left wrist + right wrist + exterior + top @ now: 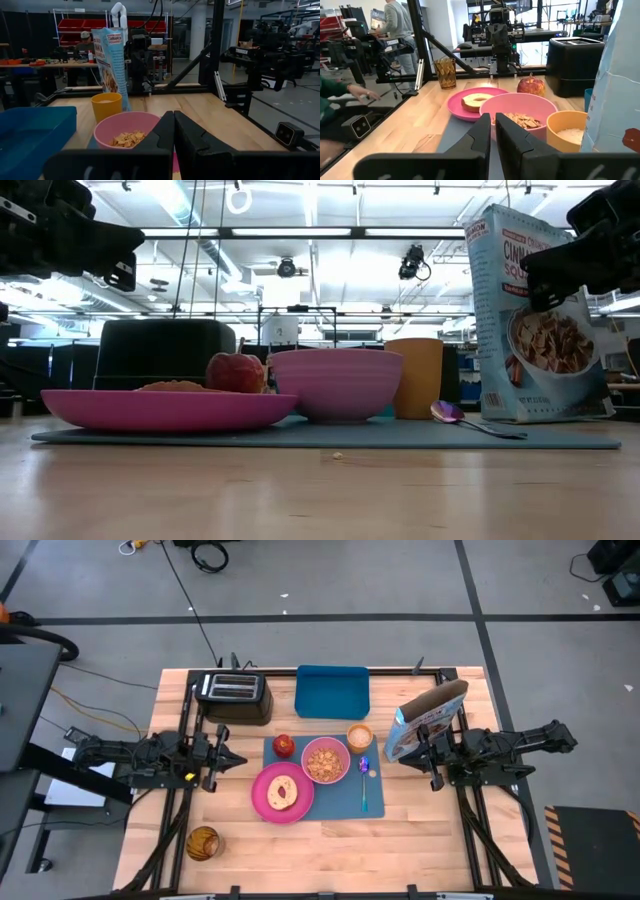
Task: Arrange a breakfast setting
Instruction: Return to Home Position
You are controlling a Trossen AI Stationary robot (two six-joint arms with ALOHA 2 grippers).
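Bright, even overhead light falls on the table (420, 830), with short, soft shadows. In the low view ceiling lights (330, 232) glare at 12 o'clock, the toaster (165, 350) shows as a dark block, and the bowl (335, 385) carries a pale sheen.

Left tool (173, 114) and right tool (493, 116) are black, wedge-fingered.
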